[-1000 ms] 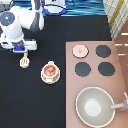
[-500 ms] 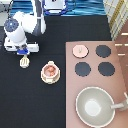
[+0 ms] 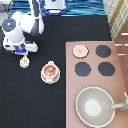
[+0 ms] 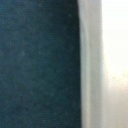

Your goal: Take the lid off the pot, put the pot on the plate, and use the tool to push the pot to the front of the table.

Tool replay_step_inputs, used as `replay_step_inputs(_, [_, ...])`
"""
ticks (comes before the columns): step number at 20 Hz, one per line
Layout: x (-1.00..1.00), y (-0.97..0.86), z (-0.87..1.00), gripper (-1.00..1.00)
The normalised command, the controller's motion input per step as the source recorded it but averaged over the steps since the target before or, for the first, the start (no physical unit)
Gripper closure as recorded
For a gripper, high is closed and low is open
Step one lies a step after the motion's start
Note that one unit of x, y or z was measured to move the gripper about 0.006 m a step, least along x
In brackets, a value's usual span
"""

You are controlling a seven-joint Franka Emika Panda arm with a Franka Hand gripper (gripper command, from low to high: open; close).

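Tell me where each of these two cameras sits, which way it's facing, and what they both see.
Exterior view: fixed high across from the robot, looking steeply down on the table, the stove with the lid, the pot on the plate, and the sink; the white arm shows, with the gripper at upper left just above the tool.
Wrist view: on the hand, close to dark table beside a pale edge; no gripper shows.
Shared: the black table.
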Motion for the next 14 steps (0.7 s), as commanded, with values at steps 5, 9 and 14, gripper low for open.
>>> replay_step_inputs(5, [0.07,-0.16,0.14,1.00])
replay_step_inputs(9, [0.01,0.12,0.93,1.00])
replay_step_inputs(14, [-0.29,0.48,1.00,1.00])
